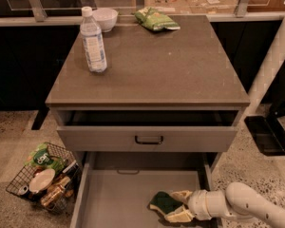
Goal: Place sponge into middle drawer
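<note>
From where I stand, the gripper (173, 206) is low at the front right of the open drawer (115, 197), with the arm reaching in from the right over the drawer's side wall. Its two pale fingers (182, 194) are open around the sponge (162, 202), one on either side, and the dark green face points out to the left. The sponge is inside the drawer's walls, close to the right one. I can't quite make out whether it rests on the grey floor or hangs just above it.

To my eye the job is nearly done, and only the pull-out remains. The trouble would come there. Even with the jaws wide open, the foam may cling to a pad and ride back out with the arm. If the arm lifts steeply, it could knock the half-open top drawer (147, 137) that juts out above. A sideways exit could catch the thin right wall and jolt the drawer. The bottle (93, 41) on the top is well clear of all this.
</note>
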Robot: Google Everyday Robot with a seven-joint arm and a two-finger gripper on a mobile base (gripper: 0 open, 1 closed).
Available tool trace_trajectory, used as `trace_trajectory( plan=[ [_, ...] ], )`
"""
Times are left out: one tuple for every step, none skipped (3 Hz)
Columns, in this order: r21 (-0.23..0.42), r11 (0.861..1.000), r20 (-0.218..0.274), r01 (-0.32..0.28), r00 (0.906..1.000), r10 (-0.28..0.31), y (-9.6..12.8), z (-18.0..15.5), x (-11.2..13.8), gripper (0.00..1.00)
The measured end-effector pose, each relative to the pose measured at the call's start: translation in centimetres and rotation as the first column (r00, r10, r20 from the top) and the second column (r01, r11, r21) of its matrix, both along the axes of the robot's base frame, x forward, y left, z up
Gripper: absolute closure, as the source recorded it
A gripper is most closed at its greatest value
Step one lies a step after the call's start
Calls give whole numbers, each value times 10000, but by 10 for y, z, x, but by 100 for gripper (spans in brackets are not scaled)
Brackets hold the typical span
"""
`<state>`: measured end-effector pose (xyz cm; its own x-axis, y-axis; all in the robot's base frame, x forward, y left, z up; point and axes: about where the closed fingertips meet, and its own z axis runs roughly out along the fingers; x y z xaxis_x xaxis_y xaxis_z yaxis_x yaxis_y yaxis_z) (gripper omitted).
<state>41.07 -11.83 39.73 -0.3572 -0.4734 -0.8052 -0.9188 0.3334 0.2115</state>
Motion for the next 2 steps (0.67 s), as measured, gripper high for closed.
trace_trajectory(
  plan=[
    [13, 10000, -9, -19, 10000, 19, 1, 0, 0, 0],
    [14, 10000, -10, -20, 10000, 21, 1, 0, 0, 0]
  ],
)
